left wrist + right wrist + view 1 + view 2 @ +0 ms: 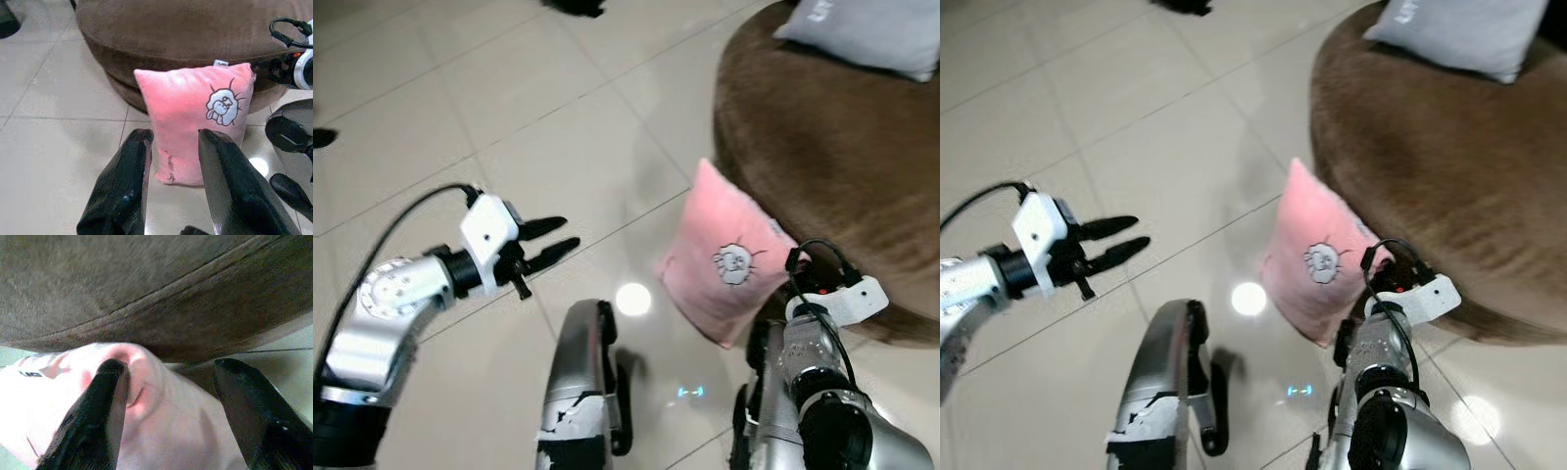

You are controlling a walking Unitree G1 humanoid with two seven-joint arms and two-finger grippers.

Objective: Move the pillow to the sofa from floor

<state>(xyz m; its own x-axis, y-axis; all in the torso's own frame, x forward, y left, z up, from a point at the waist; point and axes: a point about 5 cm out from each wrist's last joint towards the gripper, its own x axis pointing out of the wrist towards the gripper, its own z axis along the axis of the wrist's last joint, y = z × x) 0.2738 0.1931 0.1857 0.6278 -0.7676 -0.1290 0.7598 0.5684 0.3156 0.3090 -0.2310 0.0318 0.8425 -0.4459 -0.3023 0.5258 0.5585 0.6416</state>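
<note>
The pink pillow (724, 259) stands on edge on the tiled floor (509, 117), leaning against the side of the brown sofa (842, 147). The right gripper (168, 382) is at the pillow's upper corner next to the sofa, its fingers spread, one fingertip (111, 369) pressing into the fabric and nothing grasped. The left gripper (553, 240) hangs over the floor well apart from the pillow, fingers parted and empty, and a grey cushion (867, 29) lies on the sofa.

The right gripper (166, 377) is hiding behind its own wrist in the head views. The grey cushion (862, 34) is running off the frame's edge, and the dark object (576, 7) is being cut off too.
</note>
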